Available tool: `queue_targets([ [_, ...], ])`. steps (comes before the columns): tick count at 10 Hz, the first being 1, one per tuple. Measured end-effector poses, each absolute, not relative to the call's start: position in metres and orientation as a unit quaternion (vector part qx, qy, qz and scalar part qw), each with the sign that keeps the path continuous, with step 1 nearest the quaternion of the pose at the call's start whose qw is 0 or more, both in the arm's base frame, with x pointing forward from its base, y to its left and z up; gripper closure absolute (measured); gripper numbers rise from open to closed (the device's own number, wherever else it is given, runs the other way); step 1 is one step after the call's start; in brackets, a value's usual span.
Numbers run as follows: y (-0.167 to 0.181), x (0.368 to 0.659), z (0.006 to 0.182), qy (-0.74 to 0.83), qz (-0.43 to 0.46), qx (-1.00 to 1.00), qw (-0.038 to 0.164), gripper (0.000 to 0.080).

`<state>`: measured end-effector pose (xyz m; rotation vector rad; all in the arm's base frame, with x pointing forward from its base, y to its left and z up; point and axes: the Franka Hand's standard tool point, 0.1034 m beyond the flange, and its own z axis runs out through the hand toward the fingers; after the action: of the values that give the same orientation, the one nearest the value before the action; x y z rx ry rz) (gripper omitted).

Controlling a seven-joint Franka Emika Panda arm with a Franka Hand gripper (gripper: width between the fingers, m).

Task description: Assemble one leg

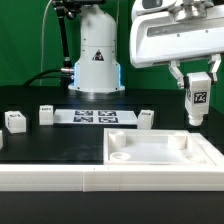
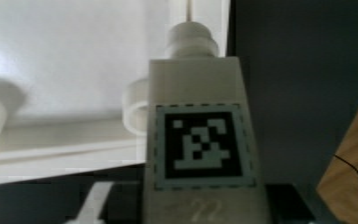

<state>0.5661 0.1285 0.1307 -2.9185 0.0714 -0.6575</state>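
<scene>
1. Clamped one leg [image 1: 198,100] in the end effector [image 1: 197,80], fingers clenched on its sides, held upright, tag facing the exterior camera.
2. Hung it off the bench [image 1: 60,145], above the rear rim of the large white panel [image 1: 150,155], toward the exterior view's right.
3. Showed that leg [image 2: 197,130] in wrist view too: tagged face toward camera, round peg [image 2: 190,40] at the end away from the end effector.
4. Showed panel [image 2: 51,90] beside the leg in wrist view, raised rim and rounded sockets visible; could not tell whether peg touched it.
5. Counted three more small white tagged blocks lying on bench: far-left block [image 1: 14,121] and second block [image 1: 45,114] near it at exterior view's left, third block [image 1: 146,118] just behind panel's rear rim.
6. Spotted marker board [image 1: 95,116] flat on bench in front of robot base [image 1: 95,60], between second block and third block.
7. Noted bulky white arm housing [image 1: 170,35] directly above end effector, bench surface black.
</scene>
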Motion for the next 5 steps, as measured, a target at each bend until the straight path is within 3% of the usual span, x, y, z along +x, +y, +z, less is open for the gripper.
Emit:
queue_targets([
  [2,0.1304,0.5626,0.1261,0.022,-0.267,-0.961,0.073,0.0506],
  [5,0.1297,0.5629,0.1243,0.020,-0.264,-0.962,0.072,0.0506],
])
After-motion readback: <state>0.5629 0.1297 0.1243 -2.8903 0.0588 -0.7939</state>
